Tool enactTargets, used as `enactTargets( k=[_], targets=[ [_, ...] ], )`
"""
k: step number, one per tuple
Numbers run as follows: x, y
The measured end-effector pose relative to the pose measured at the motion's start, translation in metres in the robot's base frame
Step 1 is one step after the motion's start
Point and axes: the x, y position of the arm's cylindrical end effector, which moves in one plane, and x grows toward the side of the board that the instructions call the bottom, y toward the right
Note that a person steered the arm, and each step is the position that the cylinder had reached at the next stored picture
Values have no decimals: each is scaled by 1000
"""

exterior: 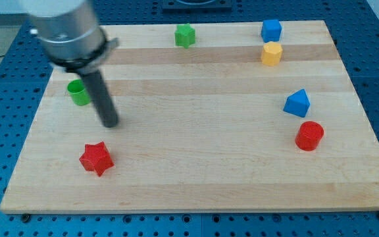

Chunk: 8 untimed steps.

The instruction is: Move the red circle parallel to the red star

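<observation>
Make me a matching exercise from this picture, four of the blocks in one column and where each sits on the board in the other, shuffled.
Blocks:
1. red star
2. red circle
3. green star
4. blue cube

Places:
A. top edge, near the middle
B. lower left, below my tip
C. top right, just above the yellow block
D. right side, just below the blue triangular block

Pairs: 1-B, 2-D, 3-A, 4-C
</observation>
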Motion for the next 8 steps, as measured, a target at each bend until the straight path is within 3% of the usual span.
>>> enactTargets(
  k=[1,2,3,4,6,7,8],
  targets=[
    [39,8],
    [62,-23],
    [62,-49],
    [50,-27],
    [-13,188],
    [-14,300],
    [-2,364]
  ],
)
